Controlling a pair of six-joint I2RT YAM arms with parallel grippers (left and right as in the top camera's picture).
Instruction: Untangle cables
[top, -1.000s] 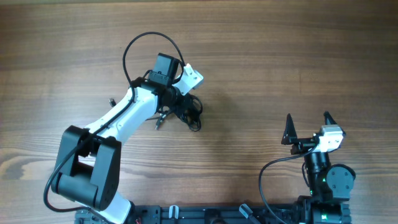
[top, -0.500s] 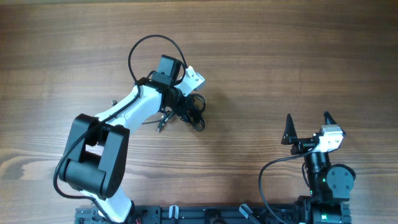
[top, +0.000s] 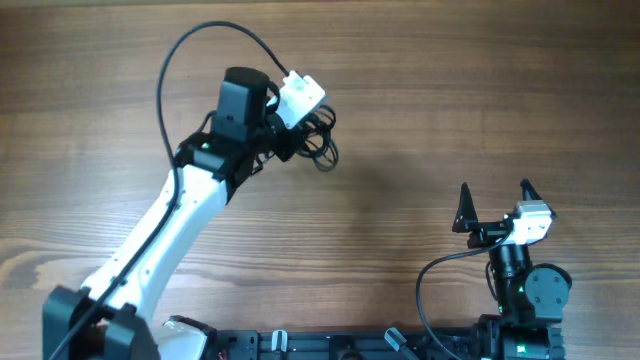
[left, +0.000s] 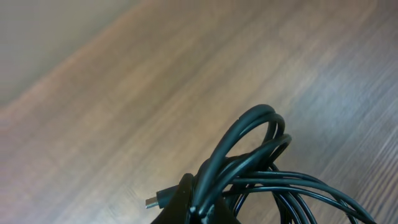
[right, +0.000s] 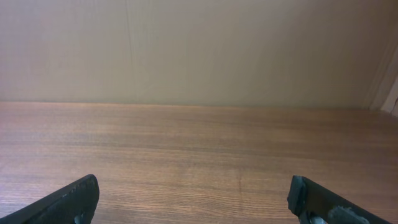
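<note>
Left claw (left: 198, 210) clamped shut on the cables (left: 252, 155): thin black wires, bunched in tangled loops, one small plug (left: 153, 200) protruding. Bundle held left of centre, far side of table (top: 450, 90). Right claw (top: 494, 203) wide open, empty.

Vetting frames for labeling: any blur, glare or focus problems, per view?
Overhead: sharp, even light, no glare, cables distinct against the table. Left wrist: cables crisp, far table blurred and washed out toward the top left. Right wrist: table sharp; right end effector dark and soft at the bottom corners.
</note>
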